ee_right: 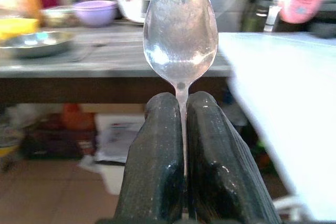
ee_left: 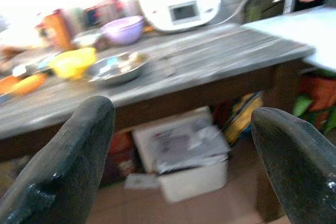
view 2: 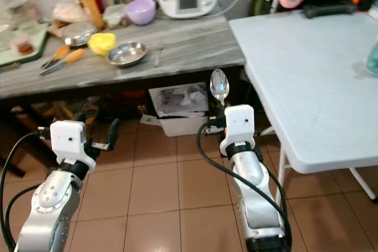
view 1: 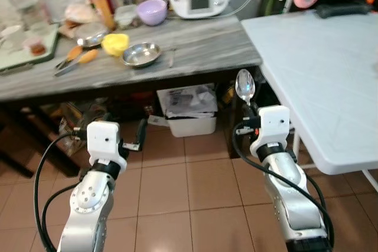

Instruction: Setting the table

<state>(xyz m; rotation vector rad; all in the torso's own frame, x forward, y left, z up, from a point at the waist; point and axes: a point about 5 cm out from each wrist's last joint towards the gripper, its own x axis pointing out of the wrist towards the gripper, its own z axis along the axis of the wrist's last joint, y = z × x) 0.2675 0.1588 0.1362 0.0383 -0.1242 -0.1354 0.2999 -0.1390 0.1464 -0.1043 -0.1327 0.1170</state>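
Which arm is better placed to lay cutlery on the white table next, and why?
Right. The right gripper already holds the spoon in its shut fingers, close beside the white table. The left gripper is open, holding nothing, farther from it.

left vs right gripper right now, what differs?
The left gripper has its fingers spread wide and holds nothing; the right gripper has its fingers shut on a spoon, bowl pointing up. The left gripper is in front of the wooden counter; the right gripper sits beside the white table. Both hover above the tiled floor.
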